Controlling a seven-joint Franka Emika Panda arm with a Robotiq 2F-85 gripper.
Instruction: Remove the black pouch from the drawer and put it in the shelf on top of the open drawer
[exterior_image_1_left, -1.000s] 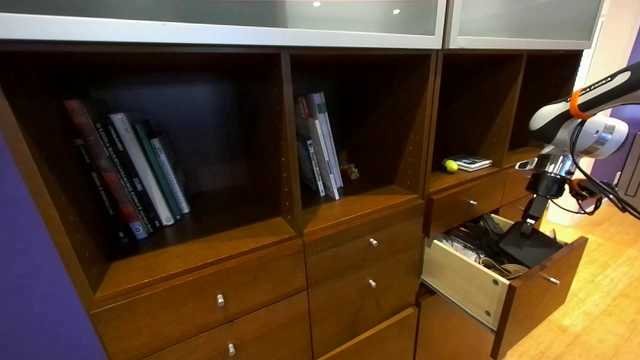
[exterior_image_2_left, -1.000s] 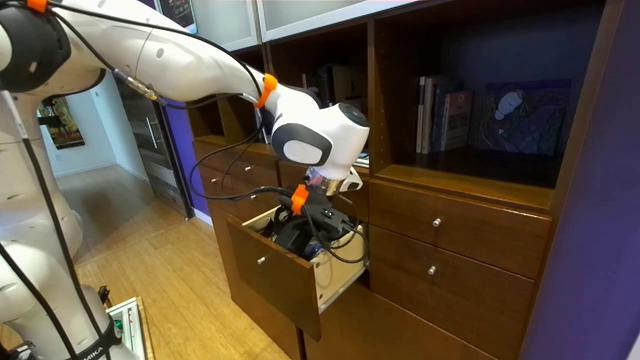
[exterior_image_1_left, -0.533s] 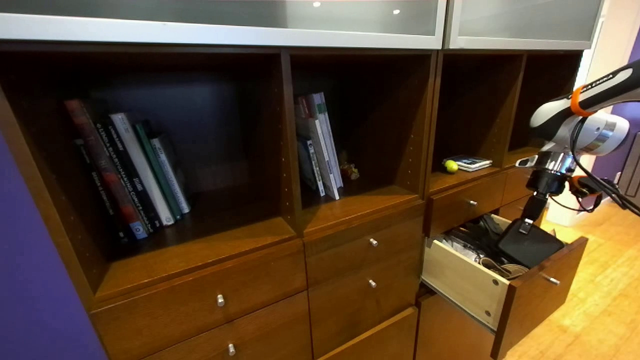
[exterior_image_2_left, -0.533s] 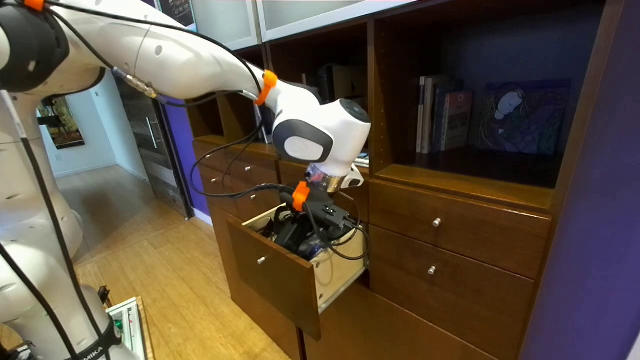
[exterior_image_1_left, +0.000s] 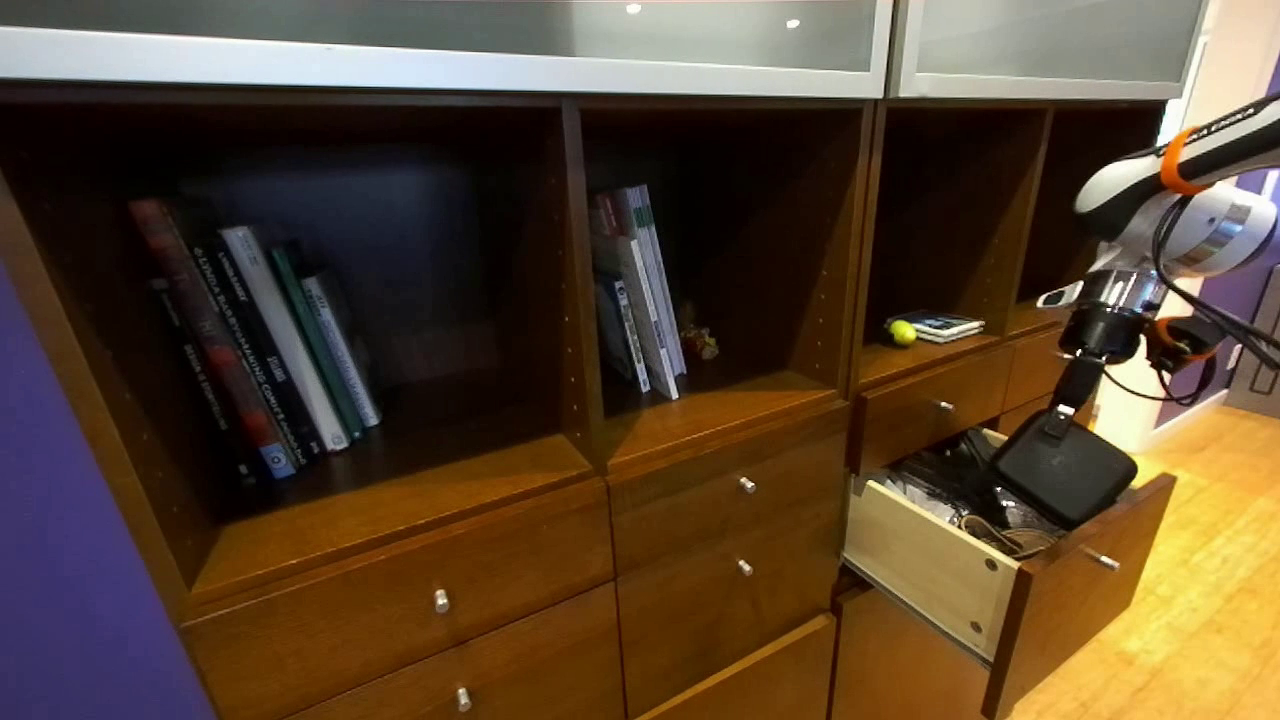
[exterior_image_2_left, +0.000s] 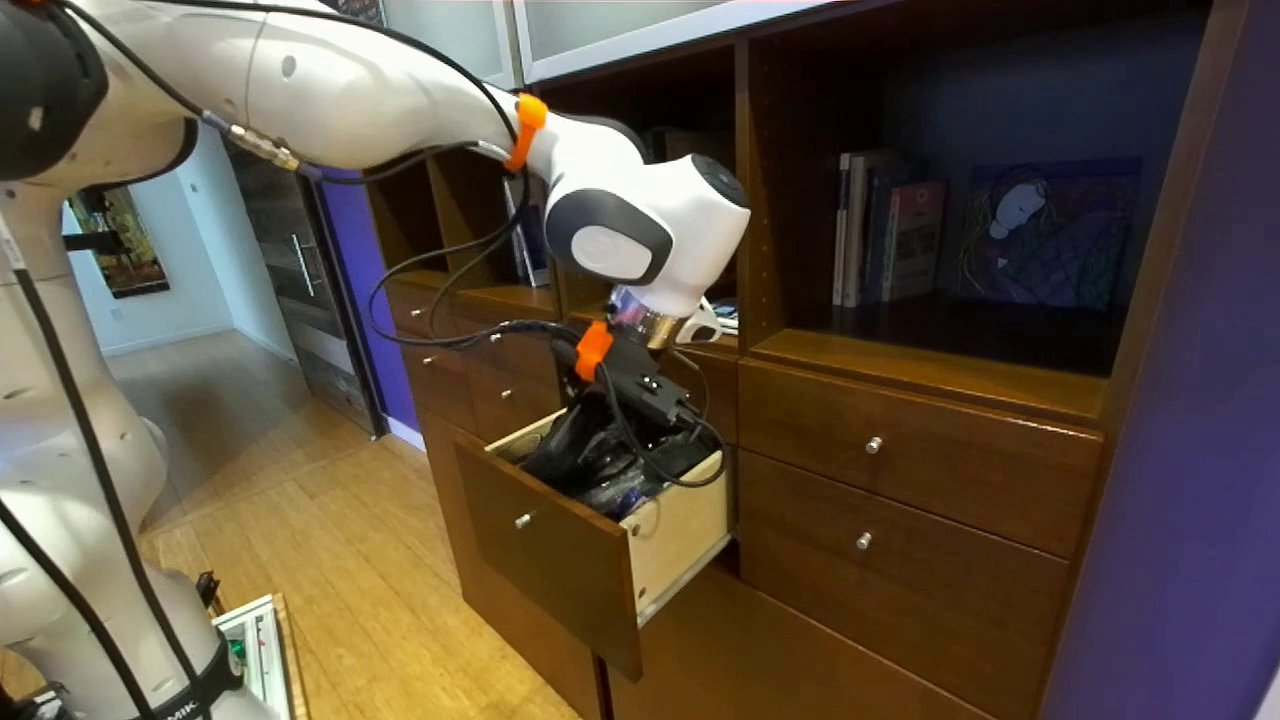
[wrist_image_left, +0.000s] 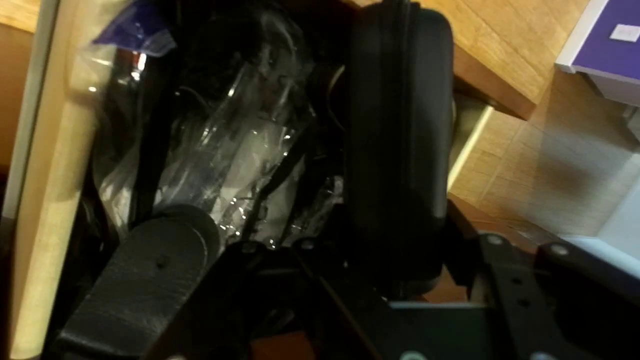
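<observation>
Toward the front edge of the open drawer (exterior_image_1_left: 930, 548) you've got the black pouch (exterior_image_1_left: 1068, 470), tilted, free end hanging lower toward the front panel (exterior_image_1_left: 1090, 590). Gripper (exterior_image_1_left: 1058, 425): jaws clamped on the pouch's upper edge, one on each side per wrist view. Can't tell whether its lowest corner touches anything below. Step in hand looks like the lift-out; placing on the shelf (exterior_image_1_left: 885, 362) not done yet.

Do it well: straight up first, slow, no sideways drag. You hold one edge only, so expect droop or swing; keep rotation small. Watch the plastic wrapping (wrist_image_left: 250, 165) and black leathery flap (wrist_image_left: 140, 285), either could snag. Don't head for the shelf until that low corner tops the panel's upper edge.

Edges: wrist view puts the pouch near the side wall (wrist_image_left: 472, 144) opposite the wrapping, so lean away from it. Rising, stay out from the upper drawer front (exterior_image_1_left: 915, 402), then the shelf's front lip. Flat books (exterior_image_1_left: 940, 326) and a yellow-green ball (exterior_image_1_left: 901, 332) lie near that front edge; the ball may roll if nudged. Your best room looks like the height above the books, short of the upright divider (exterior_image_1_left: 1027, 225). Back edge too dark to judge.
</observation>
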